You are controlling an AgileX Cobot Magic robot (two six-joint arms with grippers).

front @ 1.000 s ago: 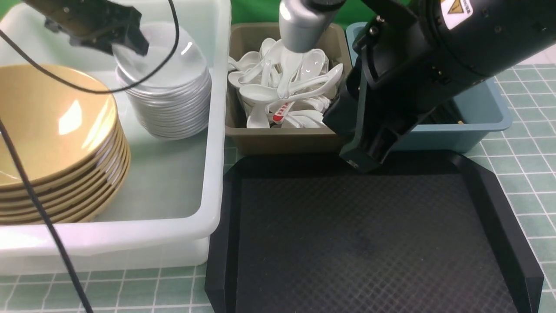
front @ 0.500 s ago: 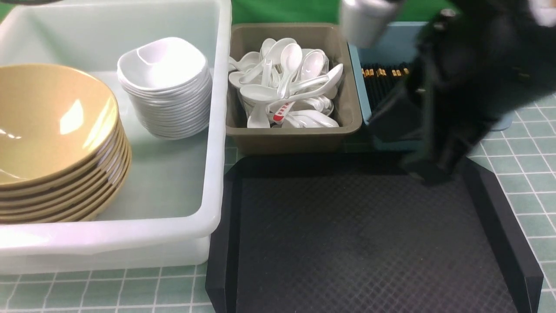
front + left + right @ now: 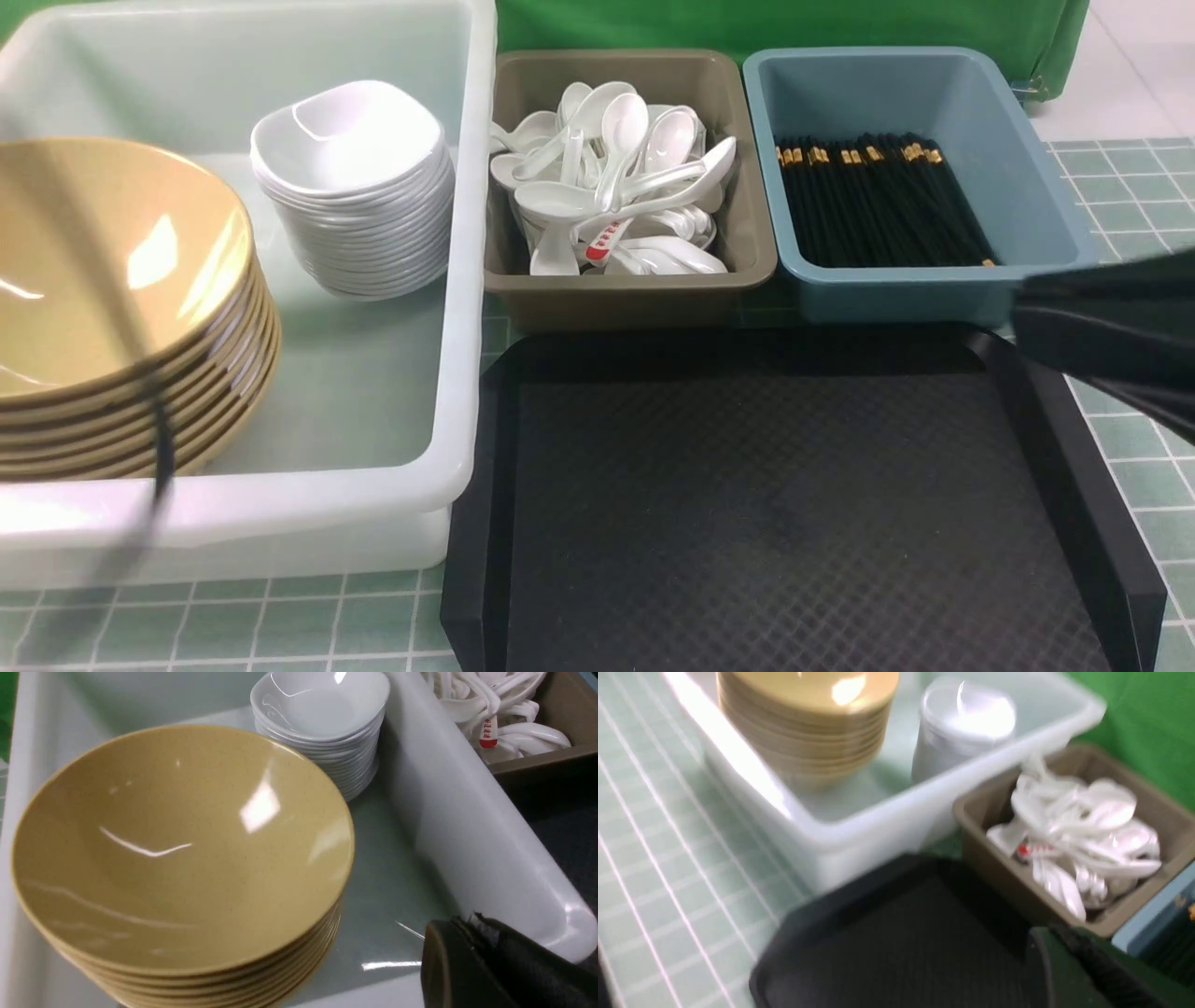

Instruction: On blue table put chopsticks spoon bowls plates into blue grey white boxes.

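Hands barely showing in any view, but the left one is shut and the right one nearly so, both empty.
So the right hand point(image 3: 1083, 975) is hanging at the black tray's point(image 3: 766, 523) right edge, sitting nearer the chopsticks point(image 3: 878, 205), which are lying front-to-back in the blue box point(image 3: 1046, 224) just beyond. The left hand point(image 3: 472, 970) is hovering over the white box's point(image 3: 472, 830) near corner beside the bowls point(image 3: 187, 849), with the plates point(image 3: 322, 704) sitting behind.

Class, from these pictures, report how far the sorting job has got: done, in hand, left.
Done: tan bowls and white plates stacked in the white box, spoons in the grey-brown box, chopsticks in the blue box. In hand: nothing visibly held. Left: seemingly nothing; the black tray shows no tableware.
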